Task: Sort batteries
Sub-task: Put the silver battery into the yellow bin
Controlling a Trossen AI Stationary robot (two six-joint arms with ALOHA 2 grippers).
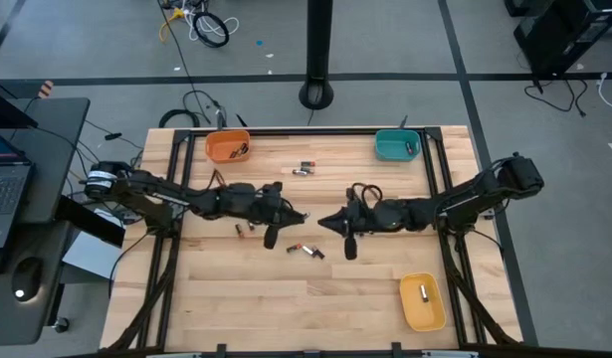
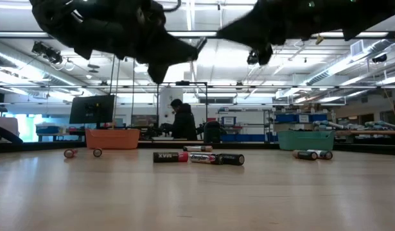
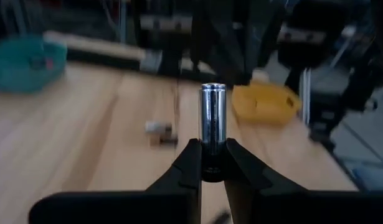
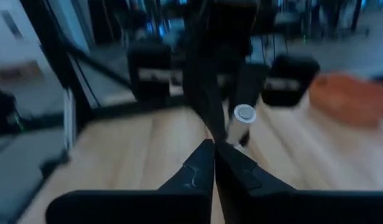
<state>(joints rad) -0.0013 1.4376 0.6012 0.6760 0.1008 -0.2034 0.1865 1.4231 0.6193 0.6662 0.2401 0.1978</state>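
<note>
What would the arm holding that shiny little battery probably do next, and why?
Probably hand it to the right gripper. The left gripper is shut on a silvery battery, lifted above the table. The right gripper is shut and empty but close by, so a hand-over looks likely. Which bin fits, I cannot tell.

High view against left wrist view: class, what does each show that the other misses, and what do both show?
High view only: the orange bin and both arms meeting over the centre.
Left wrist view only: the left gripper shut on a silver battery, standing up between its fingers.
Both: the teal bin, the yellow bin, loose batteries and the wooden table.
</note>
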